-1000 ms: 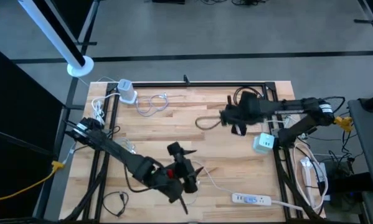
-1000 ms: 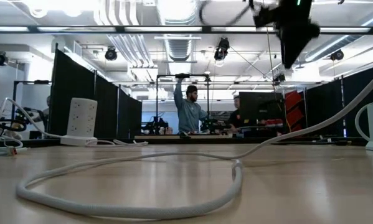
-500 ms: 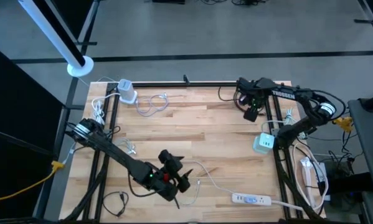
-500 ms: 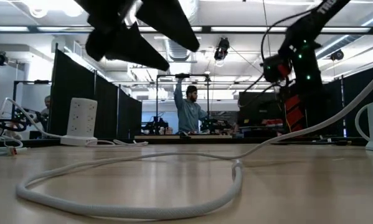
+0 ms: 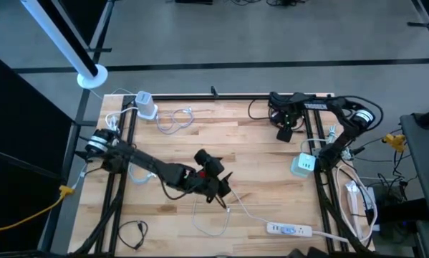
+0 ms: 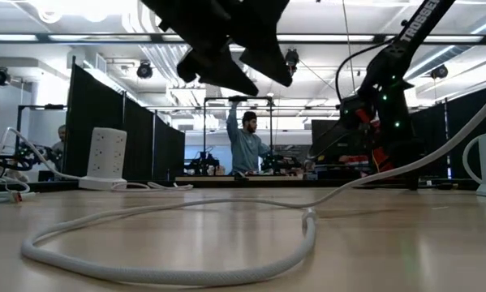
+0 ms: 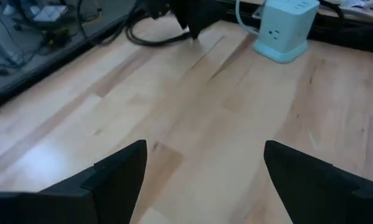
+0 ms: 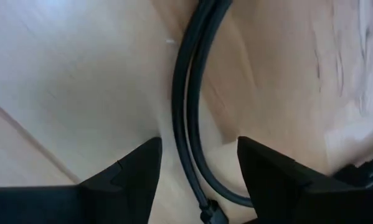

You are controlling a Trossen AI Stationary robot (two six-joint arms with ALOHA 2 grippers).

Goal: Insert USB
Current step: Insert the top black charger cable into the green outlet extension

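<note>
Two pincers work over one wooden table [image 5: 221, 140], which carries no bin or tray, only cables and power blocks. Taking the pale green power cube [image 5: 304, 164] near the table's right edge as landmark: far to its left, over the table's middle, the left pincer [image 5: 221, 188] hovers with its fingers spread wide and nothing between them. A thin white cable [image 5: 235, 209] loops on the wood just beside that pincer and runs toward the white power strip [image 5: 288, 229] at the near edge, below the cube. Which plug is the USB I cannot tell. Behind the cube, close to the far right corner, the right pincer [image 5: 285, 132] stands partly parted over a black cable [image 8: 189, 118], gripping nothing visible. Bare wood lies between the two pincers.
</note>
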